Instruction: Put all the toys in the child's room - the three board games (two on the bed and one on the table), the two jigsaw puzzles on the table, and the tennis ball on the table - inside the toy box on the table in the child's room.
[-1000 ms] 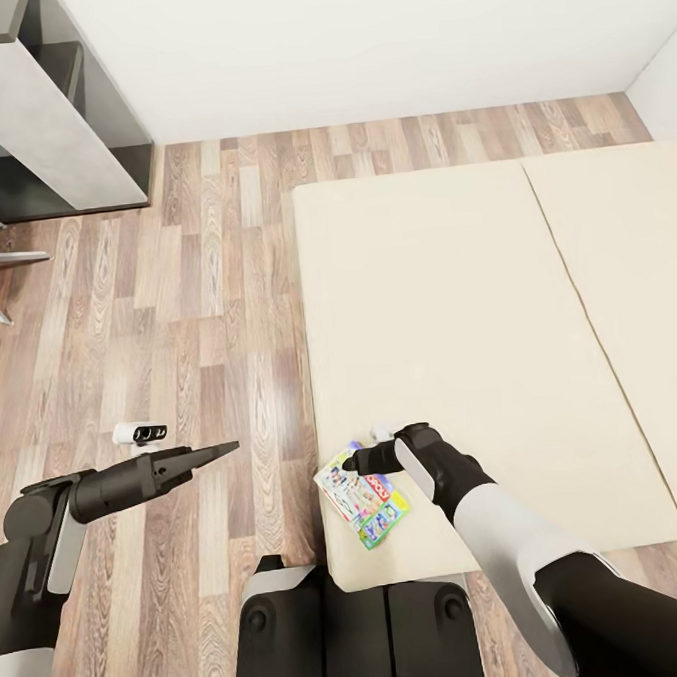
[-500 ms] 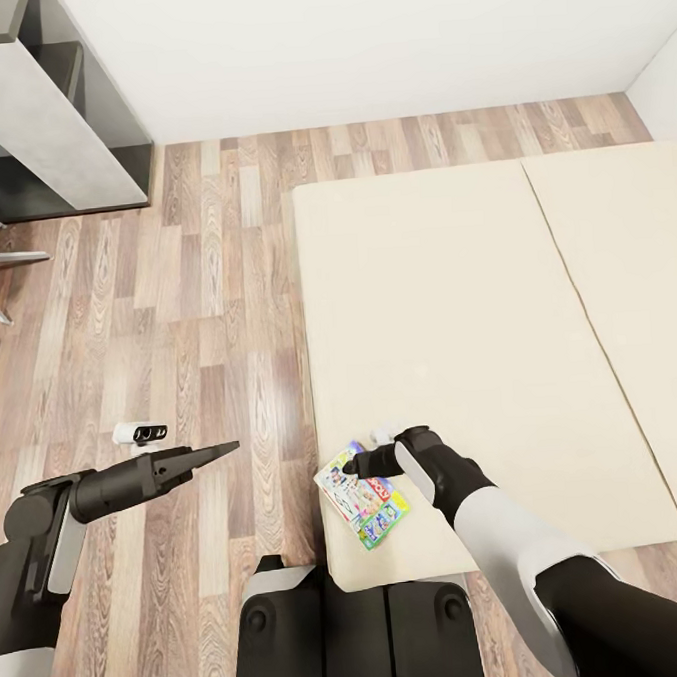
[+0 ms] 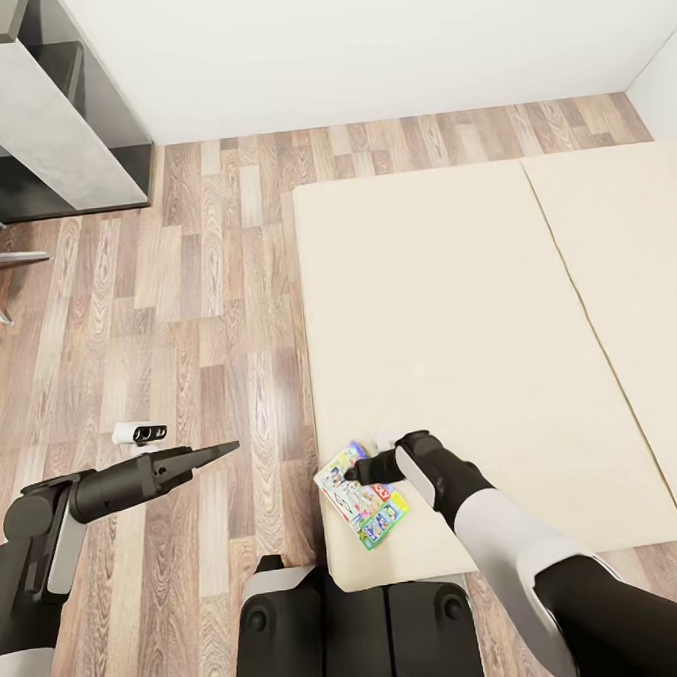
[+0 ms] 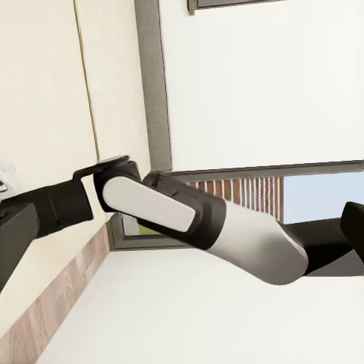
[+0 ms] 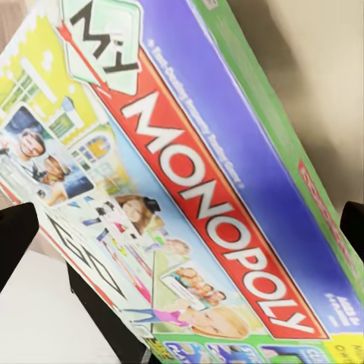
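Little has shifted over the last second: my right tool [image 3: 359, 468] has edged slightly toward 6 o'clock over the board game [image 3: 362, 495], and nothing else has changed place.

That board game is a flat, brightly printed box lying on the bed [image 3: 456, 301] at the mattress corner nearest my base, around 6 o'clock in the head view, turned at an angle to the bed's edge. Its lid mixes blue, green, yellow and a red diagonal band, with small photos of people and a drawn yellow house. In the right wrist view the board game [image 5: 174, 197] reads "MY" on a green panel and "MONOPOLY" in white capitals along the red band; the smaller print is too blurred to read.

My right arm reaches from 5 o'clock, elbow bent, forearm angled toward 10 o'clock, with the tool at the box's far edge. Dark finger ends show at either side of the wrist view, but I cannot tell whether the tool is clenched on the box or merely beside it.

My left arm is held out over the wood floor [image 3: 207, 316] at 8 o'clock, its left tool [image 3: 210, 453] pointing toward 3 o'clock, fingers spread wide open with nothing between them.
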Tool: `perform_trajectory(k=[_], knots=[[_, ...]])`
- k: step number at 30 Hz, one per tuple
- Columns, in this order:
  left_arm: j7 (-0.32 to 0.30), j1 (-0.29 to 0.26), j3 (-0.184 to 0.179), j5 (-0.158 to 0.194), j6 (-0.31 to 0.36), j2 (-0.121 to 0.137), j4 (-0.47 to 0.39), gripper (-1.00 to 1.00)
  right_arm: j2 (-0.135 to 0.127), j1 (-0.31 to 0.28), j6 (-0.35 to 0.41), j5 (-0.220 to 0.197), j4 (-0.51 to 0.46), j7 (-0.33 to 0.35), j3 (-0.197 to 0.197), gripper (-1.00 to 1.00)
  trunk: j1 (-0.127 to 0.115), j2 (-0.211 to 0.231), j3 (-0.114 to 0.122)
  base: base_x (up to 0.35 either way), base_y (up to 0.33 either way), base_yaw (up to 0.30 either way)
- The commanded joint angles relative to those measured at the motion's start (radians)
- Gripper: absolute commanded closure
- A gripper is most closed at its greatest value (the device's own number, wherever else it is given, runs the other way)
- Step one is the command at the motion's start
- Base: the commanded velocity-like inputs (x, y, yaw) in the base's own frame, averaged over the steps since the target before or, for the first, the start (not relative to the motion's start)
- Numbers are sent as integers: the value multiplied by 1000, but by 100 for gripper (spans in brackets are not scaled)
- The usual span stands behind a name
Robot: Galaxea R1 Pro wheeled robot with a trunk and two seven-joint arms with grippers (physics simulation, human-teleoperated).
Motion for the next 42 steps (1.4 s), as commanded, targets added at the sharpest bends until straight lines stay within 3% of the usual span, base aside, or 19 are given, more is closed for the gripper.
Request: perform_trajectory(k=[1,34,42], knots=[[-4,0,0,-1,11,0,0,-100,0,-1,3,-3,6,0,2,-100,1,-2,-1,0,0,0],[-4,-1,0,0,11,1,-1,-100,0,2,1,-3,34,33,5,-100,1,-2,-1,0,0,0],[-4,-1,0,0,11,1,-1,-100,0,3,-4,-2,36,86,5,-100,1,-2,-1,0,0,0]])
